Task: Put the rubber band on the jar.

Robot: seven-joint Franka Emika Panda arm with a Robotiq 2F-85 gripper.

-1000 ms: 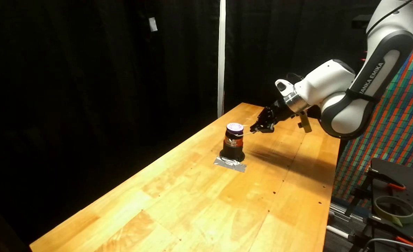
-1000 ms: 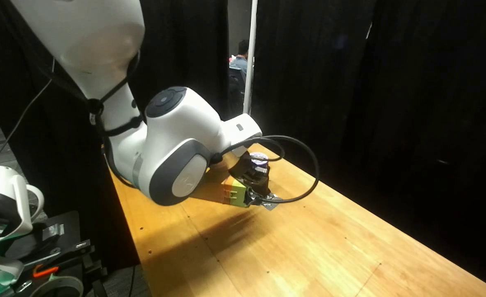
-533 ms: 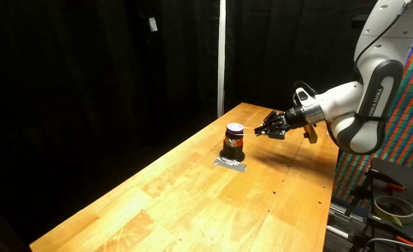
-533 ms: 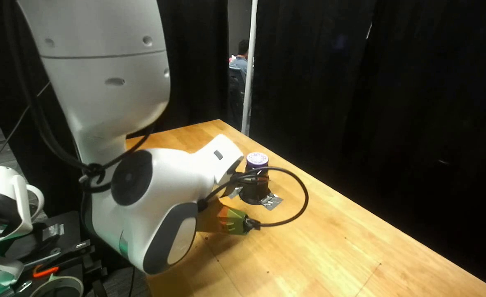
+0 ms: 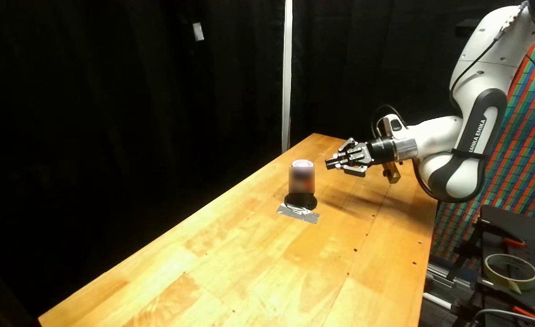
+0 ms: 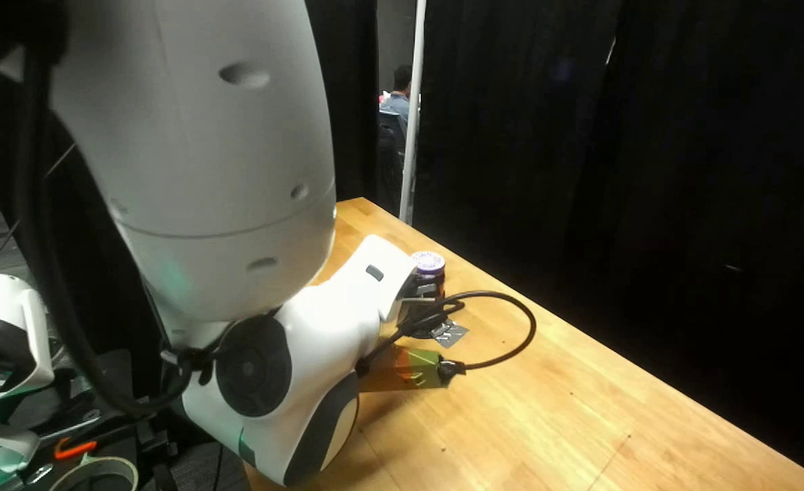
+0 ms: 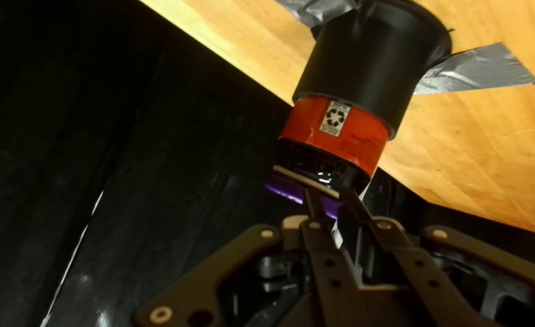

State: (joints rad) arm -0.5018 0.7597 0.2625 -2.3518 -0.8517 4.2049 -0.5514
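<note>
The stretch to your pincer [image 7: 331,197] is gone, its jaws slightly apart, and the rubber band [image 7: 306,181] now crosses the neck of the jar [image 7: 331,147] under the purple lid [image 7: 285,190], so it looks on, far side unseen.

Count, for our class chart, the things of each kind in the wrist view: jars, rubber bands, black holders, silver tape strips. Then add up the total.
Jar: 1
Rubber band, tan, across the jar's neck: 1
Black holder: 1
Silver tape strips: 2
Total: 5
</note>
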